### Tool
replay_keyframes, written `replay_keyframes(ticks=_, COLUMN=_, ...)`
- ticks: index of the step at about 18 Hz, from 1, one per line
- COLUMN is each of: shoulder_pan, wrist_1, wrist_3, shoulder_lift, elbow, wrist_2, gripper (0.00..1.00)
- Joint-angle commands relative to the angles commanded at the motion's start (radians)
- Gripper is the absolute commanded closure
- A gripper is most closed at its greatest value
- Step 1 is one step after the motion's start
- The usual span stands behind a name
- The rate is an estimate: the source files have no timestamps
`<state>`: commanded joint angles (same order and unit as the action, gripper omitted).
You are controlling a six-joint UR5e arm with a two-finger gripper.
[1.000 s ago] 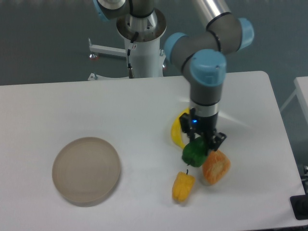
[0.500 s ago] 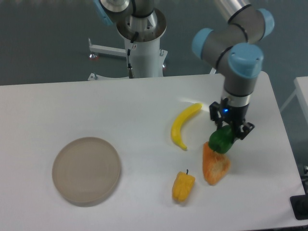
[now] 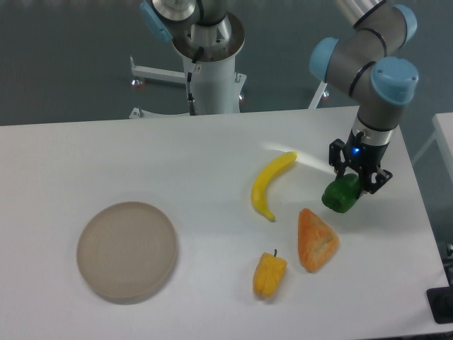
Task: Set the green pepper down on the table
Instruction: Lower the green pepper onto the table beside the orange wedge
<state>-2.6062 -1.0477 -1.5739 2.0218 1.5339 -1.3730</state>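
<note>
The green pepper [image 3: 340,195] is small, glossy and dark green. My gripper [image 3: 352,185] is shut on the green pepper and holds it over the right part of the white table [image 3: 141,163], up and to the right of the orange wedge [image 3: 316,239]. The pepper does not touch the tabletop. The gripper's fingers [image 3: 335,163] reach down from the grey and blue arm at the right.
A yellow banana [image 3: 270,183] lies left of the gripper. A yellow pepper [image 3: 269,275] with a dark stem lies near the front edge. A round beige plate [image 3: 127,250] sits at the front left. The robot's base [image 3: 210,64] stands behind the table.
My gripper has carried the green pepper to the right and a little back, from above the yellow pepper and the orange wedge to the table's right part. The other things have not moved.
</note>
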Motion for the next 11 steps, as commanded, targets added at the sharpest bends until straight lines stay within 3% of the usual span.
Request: replay_keyframes(ticks=11, shoulder_pan=-0.018, wrist_1=0.052, wrist_3=-0.084, shoulder_lift=0.025, elbow=0.049, wrist_2=0.051, gripper=0.70)
